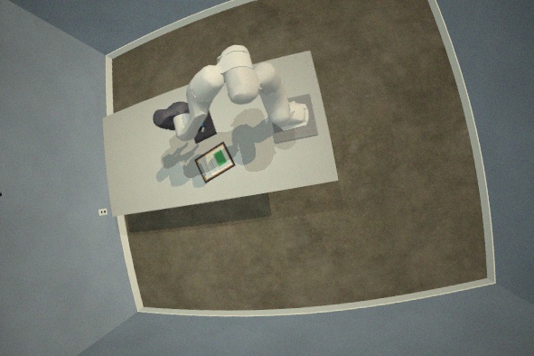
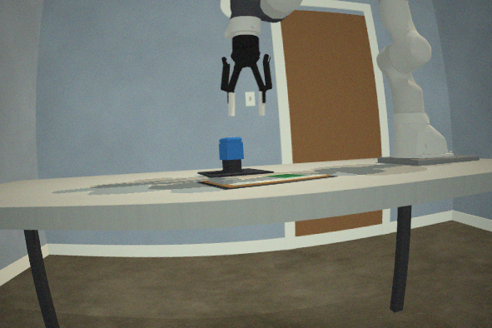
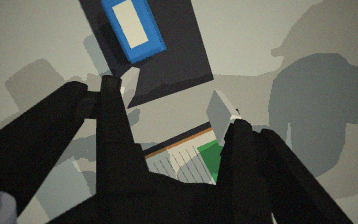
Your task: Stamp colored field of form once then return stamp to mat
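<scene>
The pincer (image 2: 246,104) hangs high in the upper middle of the exterior view, half spread and grasping nothing, well above the blue stamp (image 2: 231,149). The stamp stands upright on its dark mat (image 2: 255,171) on the counter (image 2: 108,200). Just beside the mat lies the form (image 2: 250,181), its green field (image 1: 220,157) unmarked.

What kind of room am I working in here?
Likely a plain office-style room: blue walls, a brown door with white trim, a brown carpeted floor. One long table carries the arm, a form and a blue stamp on its mat.
</scene>
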Robot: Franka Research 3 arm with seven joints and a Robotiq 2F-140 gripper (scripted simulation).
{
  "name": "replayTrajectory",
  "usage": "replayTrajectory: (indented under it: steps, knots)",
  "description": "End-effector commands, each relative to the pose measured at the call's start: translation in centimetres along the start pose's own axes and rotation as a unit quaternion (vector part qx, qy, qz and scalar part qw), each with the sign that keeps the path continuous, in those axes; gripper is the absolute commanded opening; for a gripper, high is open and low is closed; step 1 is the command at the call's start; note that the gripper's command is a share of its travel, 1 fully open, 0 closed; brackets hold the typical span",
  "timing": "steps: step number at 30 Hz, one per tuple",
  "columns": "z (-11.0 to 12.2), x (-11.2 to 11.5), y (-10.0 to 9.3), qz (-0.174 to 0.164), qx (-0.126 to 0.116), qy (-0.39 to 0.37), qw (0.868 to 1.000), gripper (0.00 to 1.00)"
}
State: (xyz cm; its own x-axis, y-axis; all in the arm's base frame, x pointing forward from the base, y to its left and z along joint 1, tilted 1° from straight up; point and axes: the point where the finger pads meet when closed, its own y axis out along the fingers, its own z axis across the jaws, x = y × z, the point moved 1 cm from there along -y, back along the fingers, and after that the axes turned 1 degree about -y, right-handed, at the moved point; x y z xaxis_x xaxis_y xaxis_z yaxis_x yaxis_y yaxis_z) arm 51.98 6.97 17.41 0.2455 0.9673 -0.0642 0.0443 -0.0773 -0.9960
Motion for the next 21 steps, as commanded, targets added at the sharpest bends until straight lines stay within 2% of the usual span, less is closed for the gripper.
replayTrajectory:
  steps: [1, 5, 7, 12, 21]
  knots:
    - [-3.7, -2.3, 1.1, -0.019, 0.009, -0.138, 0.99, 0.52]
    - [-5.9, -4.3, 2.0, -0.018, 0.01, -0.159, 0.987, 0.52]
    - [-5.9, -4.3, 2.0, -0.018, 0.01, -0.159, 0.987, 0.52]
    - [-7.0, -5.3, 2.4, -0.024, 0.013, -0.218, 0.976, 0.52]
    - [-7.2, -5.4, 2.5, -0.041, 0.021, -0.309, 0.95, 0.52]
